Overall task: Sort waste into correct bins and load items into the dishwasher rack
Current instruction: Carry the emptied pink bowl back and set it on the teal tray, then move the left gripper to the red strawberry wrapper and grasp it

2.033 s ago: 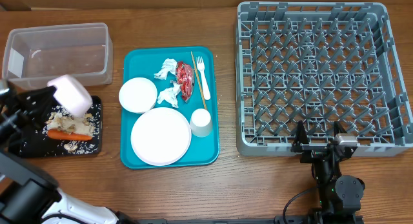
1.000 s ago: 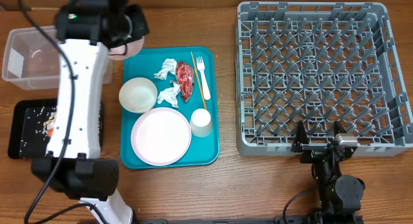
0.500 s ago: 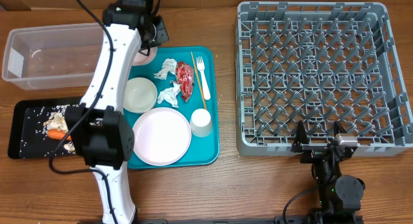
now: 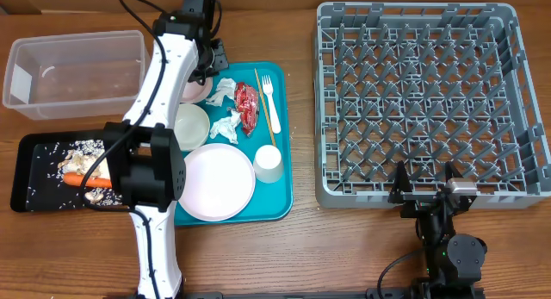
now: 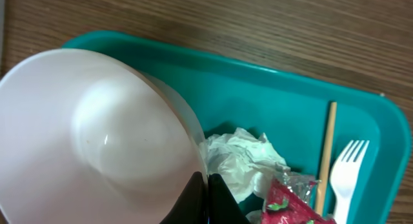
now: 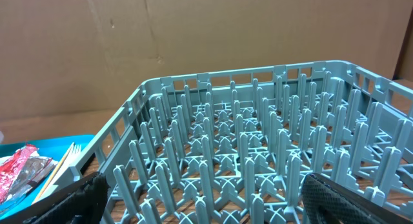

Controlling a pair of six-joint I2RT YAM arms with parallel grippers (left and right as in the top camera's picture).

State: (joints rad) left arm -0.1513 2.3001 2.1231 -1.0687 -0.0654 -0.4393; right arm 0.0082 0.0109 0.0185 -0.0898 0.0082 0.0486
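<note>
My left gripper (image 4: 205, 73) is shut on the rim of a small white bowl (image 5: 97, 133), which hangs over the back left corner of the teal tray (image 5: 258, 88). A second bowl (image 4: 191, 125), the round plate (image 4: 215, 182), the cup (image 4: 269, 163), the fork (image 4: 269, 96) and the wooden stick (image 4: 265, 105) rest on that tray, along with two crumpled napkins (image 4: 222, 92) and the red wrapper (image 4: 247, 107). The carrot (image 4: 76, 177) and rice scraps lie in the black tray (image 4: 34, 146). My right gripper (image 4: 424, 189) stands open at the near edge of the grey rack (image 4: 426, 105).
The clear tub (image 4: 76, 71) sits at the back left, behind the black tray. My left arm (image 4: 151, 135) reaches from the front edge across the black tray's right end and the teal tray's left side. Bare wood shows between the teal tray and the rack.
My left arm has swung from the black tray to the back of the teal tray, carrying the bowl rightward and lower. The right arm has not moved.
</note>
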